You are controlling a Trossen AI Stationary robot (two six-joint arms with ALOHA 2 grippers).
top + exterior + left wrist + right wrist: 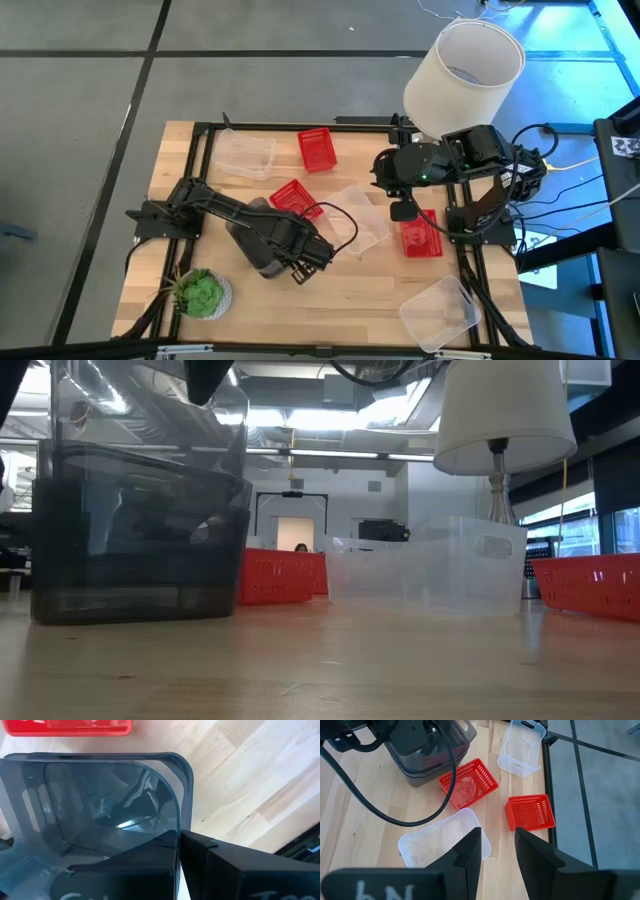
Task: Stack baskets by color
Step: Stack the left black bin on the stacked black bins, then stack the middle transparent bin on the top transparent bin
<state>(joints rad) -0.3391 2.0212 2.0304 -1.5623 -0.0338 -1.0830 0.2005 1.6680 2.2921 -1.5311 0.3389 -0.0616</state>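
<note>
A dark grey basket (100,810) stands near the table's front left (258,240) and looks nested in another dark grey one (140,560). My left gripper (300,265) points down, shut on its rim. Three red baskets lie at the far middle (317,148), beside the grey ones (293,198) and at the right (420,237). Clear baskets rest at the far left (245,153), in the middle (362,215) and at the near right (440,312). My right gripper (497,845) hangs open above the middle clear basket (440,842), holding nothing. My left gripper holds the dark grey basket by the rim of one wall (179,822), on the side toward the table's right edge. One finger (160,852) is inside the basket and one (215,857) outside. The fingers come from above, pointing down. The basket is upright, its stack on the table.
A white lampshade (465,70) stands at the far right corner and a green potted plant (200,292) at the near left. A black frame rail (300,125) runs round the table. Bare wood (340,300) lies along the near middle.
</note>
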